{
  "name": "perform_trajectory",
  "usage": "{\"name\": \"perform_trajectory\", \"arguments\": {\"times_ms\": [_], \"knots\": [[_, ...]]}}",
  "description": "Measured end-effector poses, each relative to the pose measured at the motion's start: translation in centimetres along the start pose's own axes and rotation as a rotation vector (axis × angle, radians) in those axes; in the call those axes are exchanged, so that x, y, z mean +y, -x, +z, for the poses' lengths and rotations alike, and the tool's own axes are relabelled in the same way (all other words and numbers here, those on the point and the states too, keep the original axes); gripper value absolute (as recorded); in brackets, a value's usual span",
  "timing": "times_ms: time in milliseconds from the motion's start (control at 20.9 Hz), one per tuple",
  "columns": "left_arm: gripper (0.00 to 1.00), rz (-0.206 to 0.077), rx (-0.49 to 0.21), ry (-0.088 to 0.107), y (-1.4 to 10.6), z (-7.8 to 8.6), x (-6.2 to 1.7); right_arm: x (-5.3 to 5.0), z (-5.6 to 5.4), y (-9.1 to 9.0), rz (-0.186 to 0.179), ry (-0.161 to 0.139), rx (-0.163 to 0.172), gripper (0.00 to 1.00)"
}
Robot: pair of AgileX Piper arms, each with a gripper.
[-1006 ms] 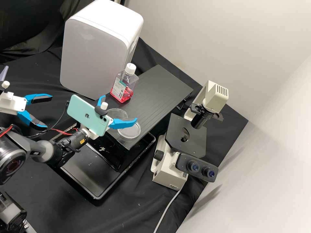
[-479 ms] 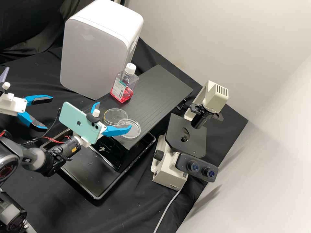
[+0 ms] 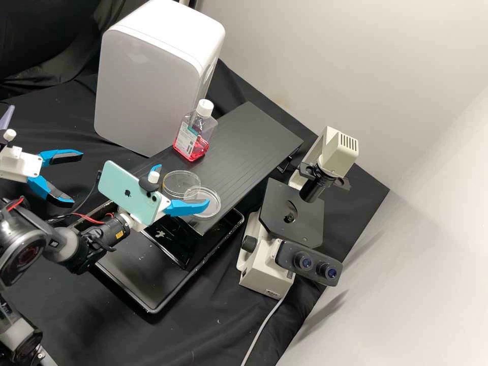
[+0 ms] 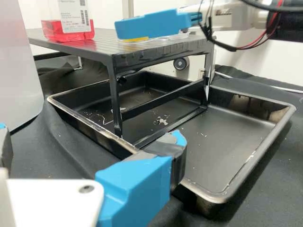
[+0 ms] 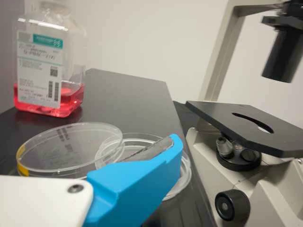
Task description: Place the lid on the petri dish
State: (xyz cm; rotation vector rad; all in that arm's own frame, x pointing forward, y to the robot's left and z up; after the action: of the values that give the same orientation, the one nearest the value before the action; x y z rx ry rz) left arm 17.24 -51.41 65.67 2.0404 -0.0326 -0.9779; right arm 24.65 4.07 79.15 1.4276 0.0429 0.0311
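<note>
Far left: left gripper (image 3: 76, 175) hangs over the black cloth, jaws spread, nothing in them. It's well apart from the work. I'd say that's so it doesn't crowd the other arm.

Next: black tray (image 3: 148, 308) with a slatted shelf (image 3: 254, 137) standing in it. Right gripper (image 3: 183, 186) is at the shelf's near corner, jaws wide, nothing pinched, one finger beside the two clear discs, the other over one of them. The spread looks sized to straddle a disc by its rim.

Lid (image 3: 178, 181) lies on the shelf beside the petri dish (image 3: 210, 198), rims overlapping, not seated. Task not done. Which disc is the lid is my guess: the yellow-edged one, nearer the red flask (image 3: 195, 136).

Microscope (image 3: 300, 218) on the right, uninvolved.

Views:
- **Right wrist view:** shows the lid (image 5: 66, 146) edge riding up on the petri dish (image 5: 139, 141) rim, slightly tilted. From above they just look overlapped.
- **Left wrist view:** side-on. It shows the shelf on legs with open space under it, and one of the right arm's fingers (image 4: 151, 23) low over the shelf top. Touching or not, can't tell. The high view gives no read on that height.
</note>
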Motion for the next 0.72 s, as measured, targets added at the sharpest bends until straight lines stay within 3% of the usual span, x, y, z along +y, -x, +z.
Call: {"name": "perform_trajectory", "arguments": {"times_ms": [96,719], "knots": [[1.0,-0.006,0.002,0.0,-0.16,-0.04,-0.14,-0.37,0.0,-0.35,-0.011,0.019,-0.004,1.0],[1.0,-0.003,-0.001,0.001,-0.36,0.13,-0.13,-0.9,-0.18,-0.88,-0.012,0.035,-0.02,1.0]]}}
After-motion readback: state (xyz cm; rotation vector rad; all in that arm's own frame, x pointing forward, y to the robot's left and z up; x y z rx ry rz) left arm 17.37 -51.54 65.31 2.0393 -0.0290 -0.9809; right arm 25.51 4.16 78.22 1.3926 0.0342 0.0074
